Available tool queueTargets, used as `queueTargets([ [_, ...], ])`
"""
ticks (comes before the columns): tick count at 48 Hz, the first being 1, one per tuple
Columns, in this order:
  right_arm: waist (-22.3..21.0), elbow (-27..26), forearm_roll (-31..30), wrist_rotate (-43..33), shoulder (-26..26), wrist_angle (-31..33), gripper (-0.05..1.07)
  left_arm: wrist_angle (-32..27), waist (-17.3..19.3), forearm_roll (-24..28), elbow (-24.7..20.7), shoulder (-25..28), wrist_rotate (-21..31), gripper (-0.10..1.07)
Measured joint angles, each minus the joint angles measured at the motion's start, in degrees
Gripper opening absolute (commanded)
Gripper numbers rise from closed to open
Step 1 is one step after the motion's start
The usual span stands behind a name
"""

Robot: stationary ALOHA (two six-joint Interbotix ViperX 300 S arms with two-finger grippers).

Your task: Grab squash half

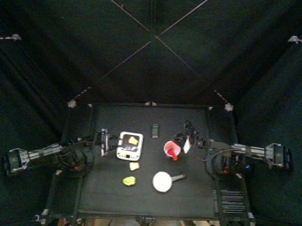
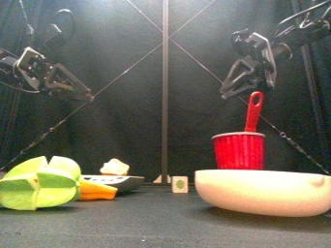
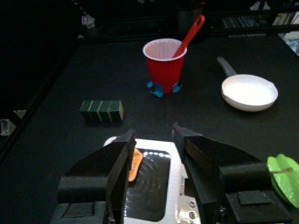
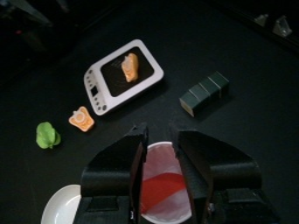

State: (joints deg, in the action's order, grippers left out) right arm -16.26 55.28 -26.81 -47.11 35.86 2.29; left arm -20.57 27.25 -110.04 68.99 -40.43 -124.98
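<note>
Black jaws of my left pincer [image 3: 153,140] stand released and wide apart, grasping nothing, tilted down over the task's thing. I take that to be the slim orange squash half [image 3: 136,164], which lies just below and a little to one side of the gap between the jaws, on the black plate of a flat white plastic toy cooktop [image 3: 158,188]. Wide jaws make sense to me: the piece lies flat and lengthwise, so both fingers must clear its sides before I close them. The wrist is angled so that the slot seems to run roughly along the piece.

Further from the pincer a dark green rectangular block [image 3: 101,109] sits well apart on the black table [image 3: 70,79]. Beyond it stands a red plastic cup [image 3: 165,63] with a red spoon [image 3: 191,31] leaning inside, and beside that a white bowl with a short handle [image 3: 250,91]. Off to the pincer's other side lies a bright yellow-green toy vegetable [image 3: 282,171]; a small pale orange piece [image 4: 79,117] rests near it. Either could be mistaken for the target, so I keep to the one on the cooktop.

My right pincer [image 4: 163,136] hangs high over the red cup, released, jaws apart and empty.

The cooktop's panel shows small marks I cannot read; no brand is legible anywhere
</note>
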Motion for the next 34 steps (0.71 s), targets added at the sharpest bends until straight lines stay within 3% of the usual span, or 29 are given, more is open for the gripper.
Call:
queueTargets([
  [21, 0.26, 4.92, -5.45, 0.88, 1.05, -16.70, 0.67, 9.67, -2.81, -2.29, -1.49, 2.46, 2.20, 0.83],
  [34, 0.88, 6.50, -10.72, 0.88, 2.99, -18.98, 0.67, 12.22, -3.69, -3.60, -6.77, 8.96, 6.50, 0.98],
])
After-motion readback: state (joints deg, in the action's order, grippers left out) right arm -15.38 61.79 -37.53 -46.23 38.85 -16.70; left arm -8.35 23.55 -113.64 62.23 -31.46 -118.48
